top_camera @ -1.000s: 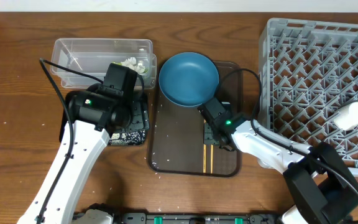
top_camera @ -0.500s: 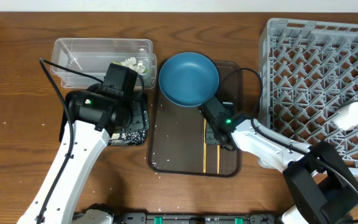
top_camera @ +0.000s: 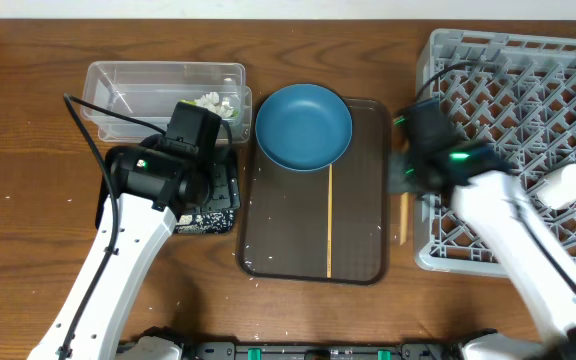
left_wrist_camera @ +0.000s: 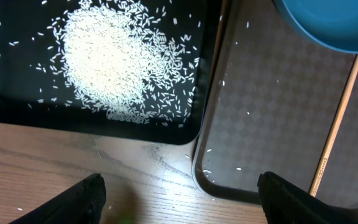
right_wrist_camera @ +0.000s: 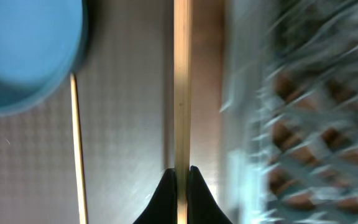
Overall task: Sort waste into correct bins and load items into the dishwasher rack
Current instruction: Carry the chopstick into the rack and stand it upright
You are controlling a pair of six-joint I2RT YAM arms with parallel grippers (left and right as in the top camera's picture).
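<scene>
Chopsticks lie apart from each other: the held chopstick (right_wrist_camera: 180,93) is clenched between the fingertips of the right gripper (right_wrist_camera: 180,177). The jaws are drawn in tight on the thin wood, so the stick runs straight out ahead of the wrist camera. Seen from above, it hangs just off the right edge of the brown serving tray (top_camera: 268,230), between that tray and the dishwasher rack (top_camera: 508,90). Its length runs parallel to the tray's long side (the arm over it is smeared with blur, as is the rack in the wrist view).

The second chopstick (top_camera: 329,220) lies flat on the tray, right of its middle and also parallel to the long side. Its far end reaches the dark-blue dish (top_camera: 303,125). That dish sits on the tray's far end and overhangs the rim there. A white cup (top_camera: 568,185) lies on its side in the rack, well to the right of the tray.

The left gripper (left_wrist_camera: 188,199) is released, fingers spread wide with nothing between them, and hovers just off the tray's left edge. Just beside the tray's left edge sits the black tray (left_wrist_camera: 135,127), holding a heap of rice grains (left_wrist_camera: 110,62) (a few strays dot the brown tray too). Beyond it, off the tray's far-left corner, stands the clear tub (top_camera: 118,80) with a crumpled white tissue (top_camera: 213,102) in the end nearest the tray. All of this rests on the wooden table (top_camera: 28,200).
</scene>
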